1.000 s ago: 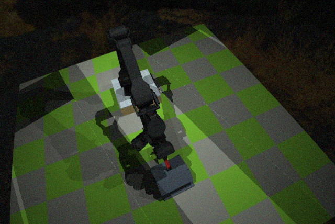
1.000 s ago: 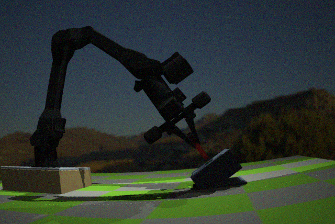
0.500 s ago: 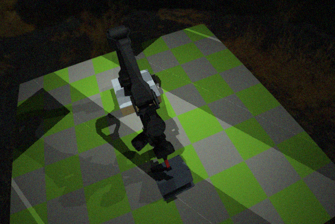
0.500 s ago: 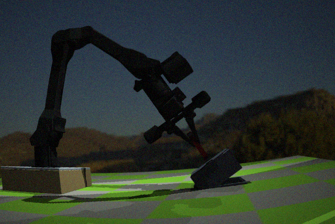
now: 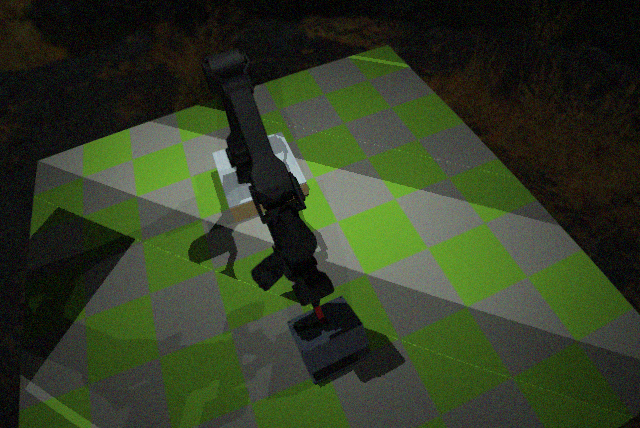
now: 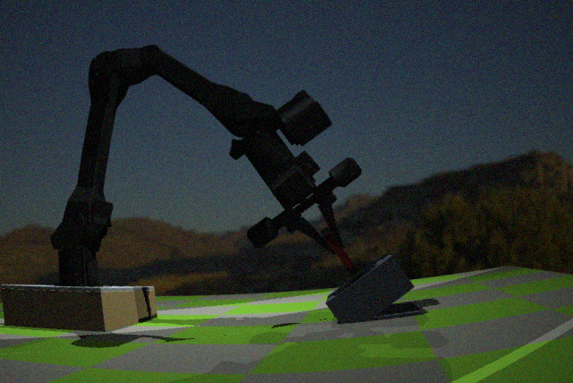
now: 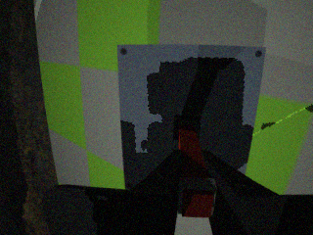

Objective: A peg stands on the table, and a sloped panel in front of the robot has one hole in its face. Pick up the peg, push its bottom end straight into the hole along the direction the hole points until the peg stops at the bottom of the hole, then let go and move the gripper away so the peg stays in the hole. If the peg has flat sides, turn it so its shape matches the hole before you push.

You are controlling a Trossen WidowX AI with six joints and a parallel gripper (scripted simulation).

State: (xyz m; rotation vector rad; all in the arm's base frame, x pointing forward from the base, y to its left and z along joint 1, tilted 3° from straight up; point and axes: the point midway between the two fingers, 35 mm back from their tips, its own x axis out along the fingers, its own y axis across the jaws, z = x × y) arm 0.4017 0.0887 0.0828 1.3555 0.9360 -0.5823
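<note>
Above the sloped face of a dark blue-gray panel (image 5: 338, 348) (image 6: 370, 288) (image 7: 134, 88), a black robot arm (image 5: 253, 123) (image 6: 184, 78) reaches down at a slant. Its tool (image 5: 315, 304) (image 6: 337, 248) (image 7: 190, 157) is closed on a red, flat-sided peg (image 5: 319, 313) (image 6: 343, 256) (image 7: 191, 144), which tilts with the fingers. The peg's lower end is at the panel's face, by the hole; shadow hides whether it has entered. Green and gray checks cover the table (image 5: 382, 234) (image 6: 323, 351) (image 7: 100, 103), and the arm stands on a pale-topped, tan-sided block (image 5: 242, 213) (image 6: 50, 307).

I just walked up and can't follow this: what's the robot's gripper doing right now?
Gripper: closed, holding the red peg.
</note>
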